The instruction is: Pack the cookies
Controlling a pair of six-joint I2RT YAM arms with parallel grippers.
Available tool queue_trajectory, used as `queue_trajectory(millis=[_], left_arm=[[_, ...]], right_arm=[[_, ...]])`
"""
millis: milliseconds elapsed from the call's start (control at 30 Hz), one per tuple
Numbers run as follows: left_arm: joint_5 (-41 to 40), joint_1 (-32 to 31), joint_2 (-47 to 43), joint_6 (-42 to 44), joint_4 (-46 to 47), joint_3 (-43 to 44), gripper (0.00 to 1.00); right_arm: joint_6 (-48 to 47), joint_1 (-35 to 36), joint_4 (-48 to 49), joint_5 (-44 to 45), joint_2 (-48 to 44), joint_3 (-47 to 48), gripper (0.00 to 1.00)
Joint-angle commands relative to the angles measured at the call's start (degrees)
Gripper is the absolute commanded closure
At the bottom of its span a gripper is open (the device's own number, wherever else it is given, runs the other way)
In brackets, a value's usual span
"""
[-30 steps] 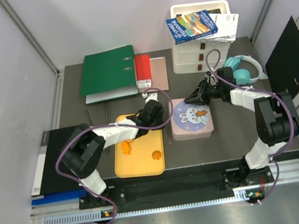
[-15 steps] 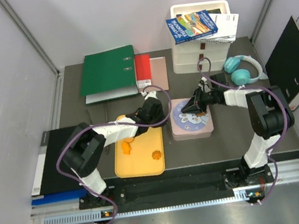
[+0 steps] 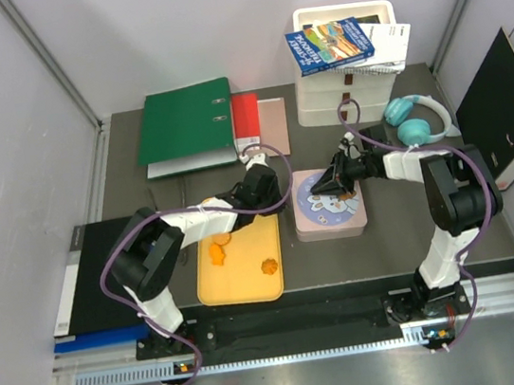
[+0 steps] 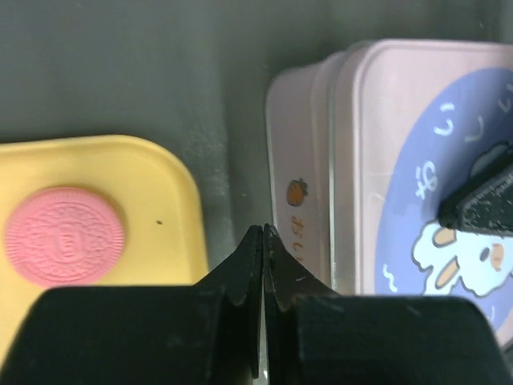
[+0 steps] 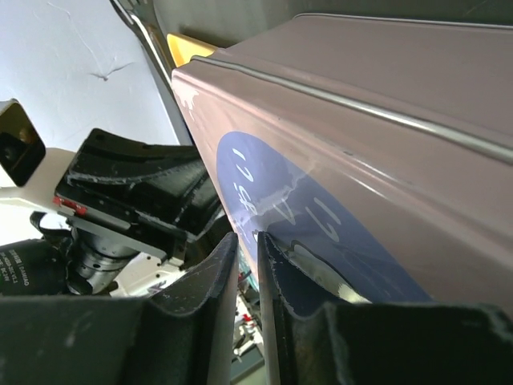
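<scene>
Left wrist view: one pink cookie (image 4: 64,235), round with an embossed sandwich-biscuit face, lies flat on the yellow tray (image 4: 152,192) near its corner. From above, three orange cookies (image 3: 268,266) show on the same tray, two close together on the left and one alone toward the near right.

Left gripper (image 4: 263,234) is fully closed and empty, its tips over the bare table in the gap between tray and pink tin (image 3: 332,218).

Right gripper (image 5: 245,238): jaws a narrow slit apart, tips against the tin's bunny-printed lid. Cannot tell whether it pinches anything.

The tin's lid is on. Behind: green binder (image 3: 185,121), white drawer unit (image 3: 347,84), teal headphones (image 3: 416,117).
</scene>
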Motion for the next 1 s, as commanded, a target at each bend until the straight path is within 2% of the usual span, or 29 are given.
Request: queue_trajectory(millis=[0, 133, 300, 433, 533, 767, 867, 967], left_arm=[[-6.4, 0.9, -3.7, 0.8, -2.1, 2.1, 0.98], [-6.3, 1.1, -7.5, 3.4, -6.0, 4.4, 0.96], [3.8, 1.1, -9.6, 4.9, -8.4, 8.3, 0.82], [9.5, 1.1, -12.5, 2.1, -4.6, 6.2, 0.79], [15.6, 1.1, -12.7, 0.7, 0.5, 4.6, 0.79], [31.4, 0.9, -8.2, -2.3, 4.2, 3.0, 0.84], [35.9, 0.8, -3.7, 0.0, -1.3, 3.4, 0.89], [34.1, 0.8, 0.5, 5.0, -12.9, 6.2, 0.93]], right_arm=[[-3.8, 0.7, -3.8, 6.4, 3.1, 0.2, 0.83], [-3.8, 0.7, -3.6, 6.9, 3.4, 0.3, 0.83], [-3.6, 0.6, -3.3, 7.2, 3.8, 0.1, 0.84], [-3.3, 0.7, -2.7, 7.4, 3.8, -0.1, 0.84], [-3.2, 0.6, -2.4, 7.5, 4.0, -0.3, 0.84], [-2.9, 0.7, -1.9, 7.7, 4.0, -0.6, 0.84], [-2.8, 0.7, -2.0, 7.6, 4.0, -0.5, 0.84], [-2.8, 0.7, -2.1, 7.7, 4.0, -0.3, 0.84]])
